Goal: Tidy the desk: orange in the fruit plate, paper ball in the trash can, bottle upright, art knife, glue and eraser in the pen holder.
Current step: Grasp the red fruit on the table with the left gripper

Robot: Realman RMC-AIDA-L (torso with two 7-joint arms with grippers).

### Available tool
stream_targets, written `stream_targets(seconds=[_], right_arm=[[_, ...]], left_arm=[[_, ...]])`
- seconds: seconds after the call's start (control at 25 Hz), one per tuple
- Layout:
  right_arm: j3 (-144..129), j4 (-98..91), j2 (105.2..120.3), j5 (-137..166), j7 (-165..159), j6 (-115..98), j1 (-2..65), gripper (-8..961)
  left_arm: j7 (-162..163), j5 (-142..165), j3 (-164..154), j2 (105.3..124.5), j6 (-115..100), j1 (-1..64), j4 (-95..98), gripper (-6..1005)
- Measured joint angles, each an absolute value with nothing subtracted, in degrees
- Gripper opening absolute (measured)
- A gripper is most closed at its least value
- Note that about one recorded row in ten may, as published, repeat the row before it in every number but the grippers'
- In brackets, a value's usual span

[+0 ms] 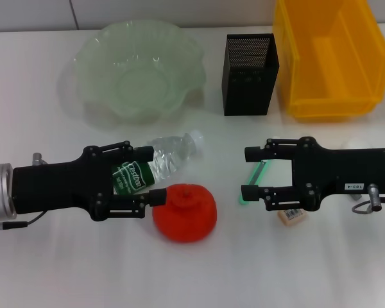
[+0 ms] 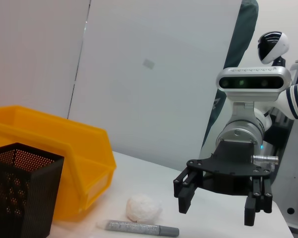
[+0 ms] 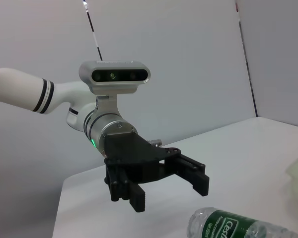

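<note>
a plain white desk (image 1: 38, 269) fills the head view, with a pale wall behind it in both wrist views. the left gripper (image 1: 149, 173) hovers low with its jaws spread wide; the bottle (image 1: 160, 160) lies on its side between and under the fingers, cap pointing away, and the orange (image 1: 186, 212) sits just beside the nearer fingertip. the fruit plate (image 1: 90, 64) lies well beyond this claw. the right gripper (image 1: 251, 172) also stands open, facing the left one; a green art knife (image 1: 253, 179) lies between its fingers and an eraser (image 1: 294, 215) peeks from under its palm. beyond it stand the black mesh pen holder (image 1: 250, 90) and the yellow bin (image 1: 295, 64). the left wrist view shows a paper ball (image 2: 143, 208) and a grey glue stick (image 2: 141, 228) near the bin.
</note>
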State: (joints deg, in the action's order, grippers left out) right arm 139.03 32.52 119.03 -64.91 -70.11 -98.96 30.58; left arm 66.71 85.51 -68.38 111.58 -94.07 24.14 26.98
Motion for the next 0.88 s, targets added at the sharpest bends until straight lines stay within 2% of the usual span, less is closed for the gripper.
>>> stream_targets(seconds=[0.32, 0.52, 0.88], right_arm=[[139.04, 32.64, 118.95, -64.87, -70.14, -98.95, 30.31, 737], [139.05, 32.79, 118.90, -64.86, -70.16, -98.96, 30.26, 737], [139.04, 33.58, 118.66, -64.86, -70.29, -98.96, 30.54, 737]], left_arm=[[66.17, 86.00, -69.00, 112.38, -93.00, 24.83, 27.20, 801], [66.05, 91.86, -68.58, 114.71, -88.88, 25.74, 28.61, 790], [66.06, 95.23, -68.99, 116.20, -83.17, 26.45, 29.70, 772]])
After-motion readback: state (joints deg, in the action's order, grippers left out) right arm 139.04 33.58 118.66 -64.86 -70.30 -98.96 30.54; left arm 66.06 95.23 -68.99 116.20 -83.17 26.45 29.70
